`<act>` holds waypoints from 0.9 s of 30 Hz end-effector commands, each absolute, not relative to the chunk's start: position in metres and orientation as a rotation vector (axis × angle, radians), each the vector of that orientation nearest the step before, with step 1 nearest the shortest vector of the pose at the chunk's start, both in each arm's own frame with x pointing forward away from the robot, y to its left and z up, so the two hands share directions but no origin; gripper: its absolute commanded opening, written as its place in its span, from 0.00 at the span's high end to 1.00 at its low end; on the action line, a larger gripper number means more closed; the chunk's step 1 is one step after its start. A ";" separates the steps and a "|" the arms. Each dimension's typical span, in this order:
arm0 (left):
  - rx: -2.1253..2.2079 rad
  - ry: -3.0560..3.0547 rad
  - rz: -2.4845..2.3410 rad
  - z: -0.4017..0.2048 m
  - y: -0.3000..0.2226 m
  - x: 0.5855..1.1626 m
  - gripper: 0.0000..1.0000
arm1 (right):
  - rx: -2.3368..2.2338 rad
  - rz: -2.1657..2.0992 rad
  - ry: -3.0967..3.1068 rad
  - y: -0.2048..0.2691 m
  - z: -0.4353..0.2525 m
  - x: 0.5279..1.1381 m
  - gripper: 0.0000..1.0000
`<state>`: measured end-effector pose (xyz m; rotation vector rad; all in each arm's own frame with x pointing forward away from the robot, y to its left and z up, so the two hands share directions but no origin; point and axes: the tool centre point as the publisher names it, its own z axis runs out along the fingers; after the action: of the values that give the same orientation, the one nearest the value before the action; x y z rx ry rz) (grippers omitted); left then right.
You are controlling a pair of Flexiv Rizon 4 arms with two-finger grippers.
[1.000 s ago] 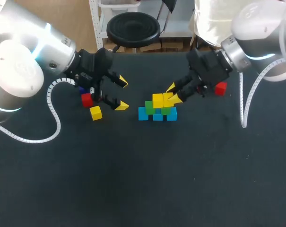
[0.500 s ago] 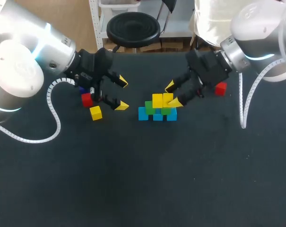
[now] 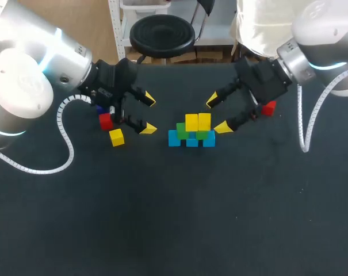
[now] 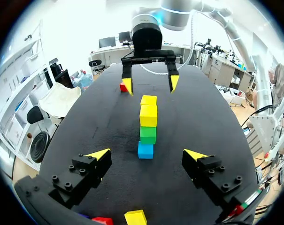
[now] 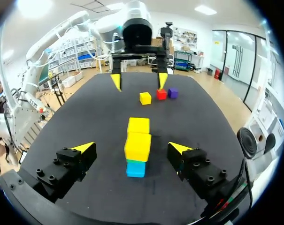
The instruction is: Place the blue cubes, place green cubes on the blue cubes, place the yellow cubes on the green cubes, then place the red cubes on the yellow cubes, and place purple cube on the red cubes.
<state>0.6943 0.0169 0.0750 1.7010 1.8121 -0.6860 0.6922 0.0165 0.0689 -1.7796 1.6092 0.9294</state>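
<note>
Wide-open left hand [image 3: 148, 114] hovers at ten o'clock of the blue-green-yellow cube stack [image 3: 192, 131], wide-open right hand [image 3: 217, 114] at two o'clock.

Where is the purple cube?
In the right wrist view, the purple cube sits on the table on the robot's left side. It is right beside a red cube and close to the left gripper, away from the stack.

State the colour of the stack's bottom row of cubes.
The bottom row of cubes is blue, clearest in the head view.
</note>
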 end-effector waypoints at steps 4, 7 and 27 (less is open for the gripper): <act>1.699 1.804 -0.687 0.074 0.018 0.693 0.00 | -1.775 0.910 1.578 -0.004 0.086 0.677 0.00; 1.699 1.804 -0.687 0.074 0.018 0.693 0.00 | -1.771 0.904 1.572 -0.008 0.089 0.671 0.00; 1.699 1.804 -0.687 0.074 0.018 0.693 0.00 | -1.768 0.901 1.526 -0.029 0.095 0.655 0.00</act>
<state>0.6943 0.0169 0.0751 1.7010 1.8120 -0.6860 0.6563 -0.0281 0.0948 -1.7711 1.5273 0.9035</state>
